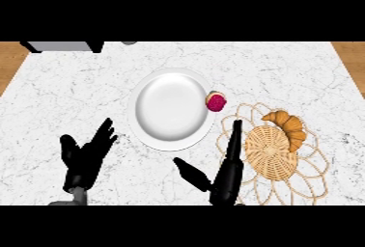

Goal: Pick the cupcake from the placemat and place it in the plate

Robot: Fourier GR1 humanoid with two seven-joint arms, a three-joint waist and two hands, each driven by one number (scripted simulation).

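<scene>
A cupcake (216, 102) with pink topping lies on its side on the marble counter, touching the right rim of the white plate (171, 108) and just off the woven placemat (274, 152). My right hand (227, 173) is open at the placemat's left edge, fingers straight and pointing up toward the cupcake, thumb spread out to the left; it holds nothing. The fingertips end a little below the cupcake. My left hand (84, 157) rests open at the lower left, fingers up.
A croissant (288, 127) lies on the placemat's upper right part. A grey appliance (64, 46) stands at the counter's back left corner. Wooden floor shows past the counter's left and right edges.
</scene>
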